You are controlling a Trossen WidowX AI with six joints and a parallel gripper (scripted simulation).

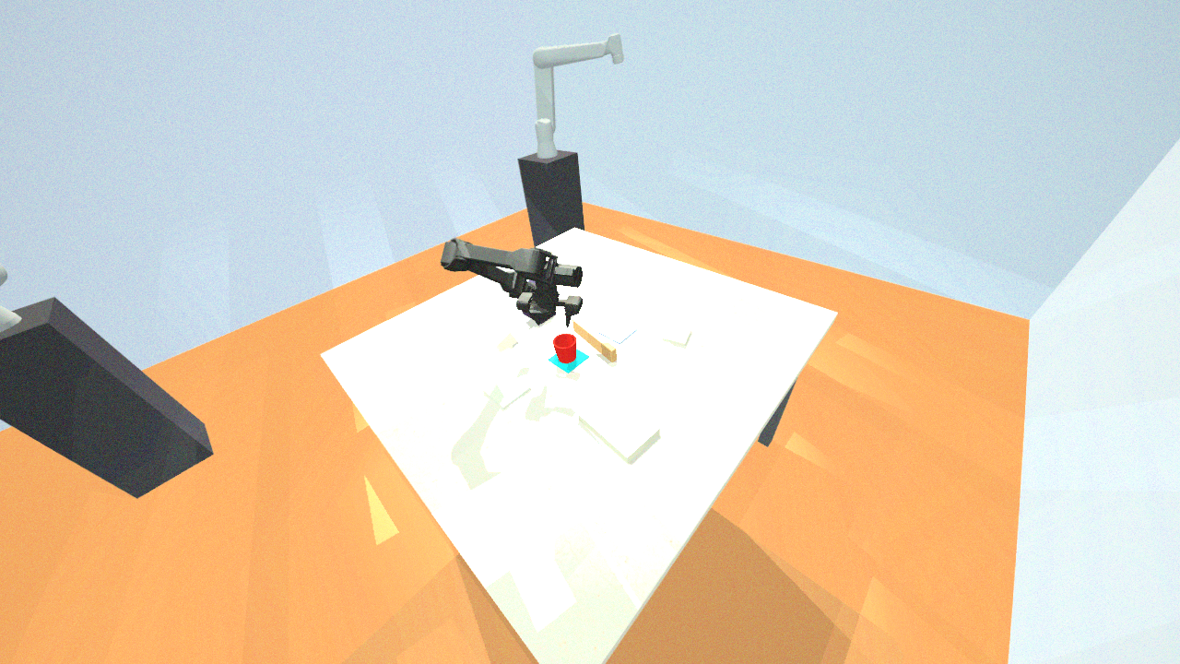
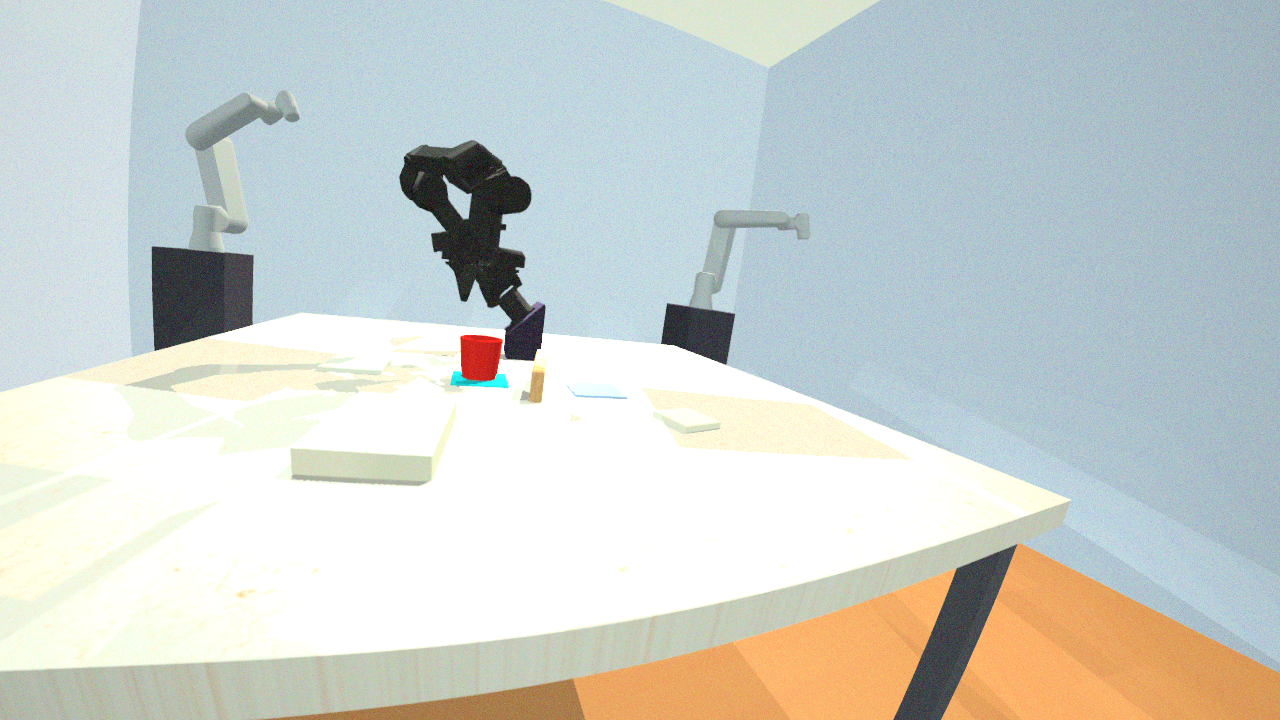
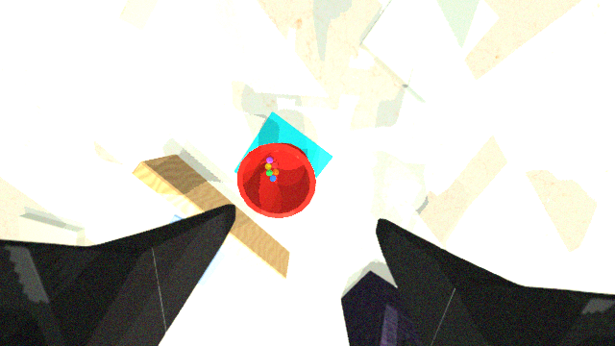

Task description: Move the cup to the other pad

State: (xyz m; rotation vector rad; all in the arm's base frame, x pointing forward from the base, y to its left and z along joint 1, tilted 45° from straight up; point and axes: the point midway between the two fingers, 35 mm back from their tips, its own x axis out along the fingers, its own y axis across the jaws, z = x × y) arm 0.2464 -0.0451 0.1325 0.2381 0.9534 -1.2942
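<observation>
Five small coloured marbles (image 3: 271,168) lie at the bottom of the red plastic cup (image 3: 276,180), which stands upright on the bright cyan square pad (image 3: 307,146) at the centre of the wrist view. The black parallel-jaw gripper (image 3: 305,222) is spread wide and holds nothing; its two dark fingers fill the lower left and lower right corners of that view, apart from the cup. The cup lies between the fingertips in that view, near the centre of the frame, with its axis vertical, so any next move judged from here is a retreat away from it, clear of the rim.

A pale wooden bar (image 3: 211,211) runs diagonally just left of the cup, passing under the left finger; brushing it is the likely risk. A pale blue flat pad (image 2: 596,390) shows plainly in the exterior view, right of the bar, while the wrist view gives only a sliver of it beside the left finger. The exterior view also shows the gripper (image 2: 490,291) raised above and behind the cup (image 2: 480,356), which the wrist view cannot. Only the wrist view shows the marbles. The white table (image 1: 701,462) carries flat pale slabs elsewhere.
</observation>
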